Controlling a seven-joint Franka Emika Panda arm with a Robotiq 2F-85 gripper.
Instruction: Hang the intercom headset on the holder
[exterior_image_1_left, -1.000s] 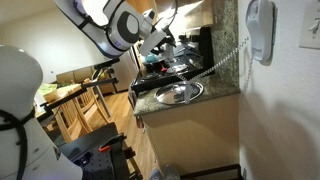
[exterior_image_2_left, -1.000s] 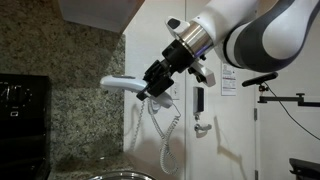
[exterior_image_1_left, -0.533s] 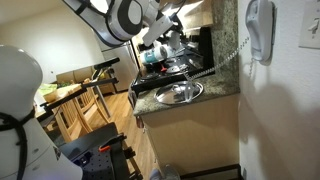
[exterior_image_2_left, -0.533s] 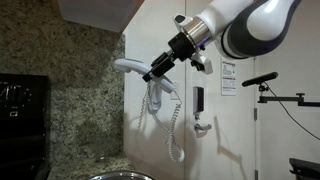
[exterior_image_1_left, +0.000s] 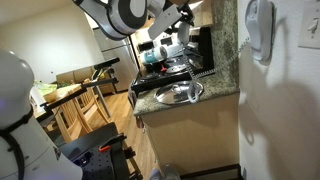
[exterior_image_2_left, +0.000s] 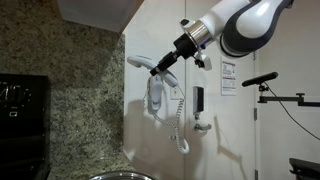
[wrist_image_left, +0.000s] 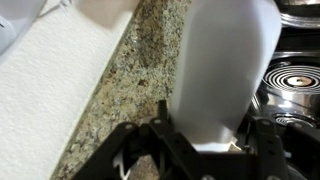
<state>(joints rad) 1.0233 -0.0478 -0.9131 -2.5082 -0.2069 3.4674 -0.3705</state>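
1. We are clamping the fingers (wrist_image_left: 163, 128) shut on the intercom headset (exterior_image_2_left: 137, 62), holding it in the air well out in front of the holder (exterior_image_2_left: 158, 95), near the wall's (exterior_image_2_left: 145, 150) corner edge.
2. We are judging it too level, so we are aiming to tip it upright, parallel to the holder's face.
3. We are watching the coiled cord (exterior_image_2_left: 181, 128) dangling beside the holder while rising.

Both exterior views share the holder (exterior_image_1_left: 260, 28), different sides, wrist view close-up
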